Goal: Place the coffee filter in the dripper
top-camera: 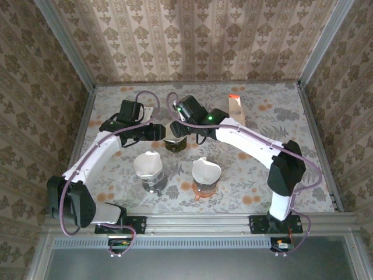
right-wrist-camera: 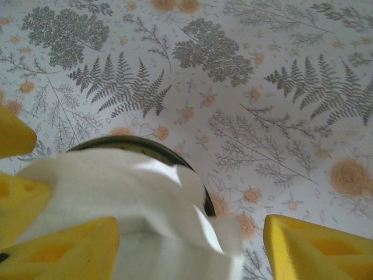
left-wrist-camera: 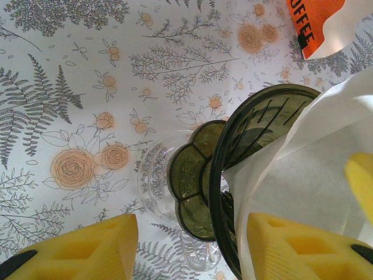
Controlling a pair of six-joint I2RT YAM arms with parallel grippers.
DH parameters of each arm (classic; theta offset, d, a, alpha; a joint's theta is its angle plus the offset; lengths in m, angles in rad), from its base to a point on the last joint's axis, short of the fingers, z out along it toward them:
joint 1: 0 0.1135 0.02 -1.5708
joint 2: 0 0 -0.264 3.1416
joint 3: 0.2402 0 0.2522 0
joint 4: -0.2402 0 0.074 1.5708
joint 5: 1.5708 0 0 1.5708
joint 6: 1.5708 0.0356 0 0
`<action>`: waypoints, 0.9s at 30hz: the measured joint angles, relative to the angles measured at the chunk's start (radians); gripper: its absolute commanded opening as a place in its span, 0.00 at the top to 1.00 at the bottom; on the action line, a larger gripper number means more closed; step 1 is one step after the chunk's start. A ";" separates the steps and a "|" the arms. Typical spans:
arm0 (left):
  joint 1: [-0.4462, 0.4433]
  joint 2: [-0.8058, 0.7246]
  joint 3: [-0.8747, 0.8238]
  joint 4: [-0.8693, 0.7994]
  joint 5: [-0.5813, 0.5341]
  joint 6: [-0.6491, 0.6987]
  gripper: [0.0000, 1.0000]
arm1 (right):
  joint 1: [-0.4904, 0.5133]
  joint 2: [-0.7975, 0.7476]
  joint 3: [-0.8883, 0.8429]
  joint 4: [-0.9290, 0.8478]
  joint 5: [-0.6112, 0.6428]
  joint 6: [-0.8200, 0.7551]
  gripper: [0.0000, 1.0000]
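Observation:
A dark green dripper [top-camera: 173,144] stands on a clear glass base [left-wrist-camera: 152,181] at the middle of the table, between both arms. The white coffee filter [right-wrist-camera: 116,192] lies crumpled in its cone, one corner hanging over the rim [right-wrist-camera: 168,153]. In the left wrist view the dripper rim [left-wrist-camera: 220,175] and the filter [left-wrist-camera: 309,169] sit between my left gripper's [left-wrist-camera: 192,236] yellow fingers, which stand apart; the left finger is clear of the dripper. My right gripper [right-wrist-camera: 192,248] is open above the filter, both fingers off the paper. From above, the left gripper [top-camera: 162,134] and right gripper [top-camera: 182,129] flank the dripper.
Two more drippers with white filters [top-camera: 150,166] [top-camera: 205,172] stand nearer the arm bases. An orange and white coffee bag [top-camera: 236,108] [left-wrist-camera: 317,23] lies behind the right arm. Patterned walls close in the floral table on three sides.

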 measured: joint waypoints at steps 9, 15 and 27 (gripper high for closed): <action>0.000 0.000 0.000 0.000 0.000 0.000 0.46 | 0.000 0.094 0.023 -0.043 -0.013 0.000 0.32; 0.000 0.006 0.000 0.000 0.001 0.000 0.39 | -0.001 0.121 0.029 -0.050 -0.013 0.003 0.32; 0.001 0.007 0.000 0.005 0.008 -0.005 0.37 | -0.003 0.151 0.039 -0.051 -0.013 0.004 0.31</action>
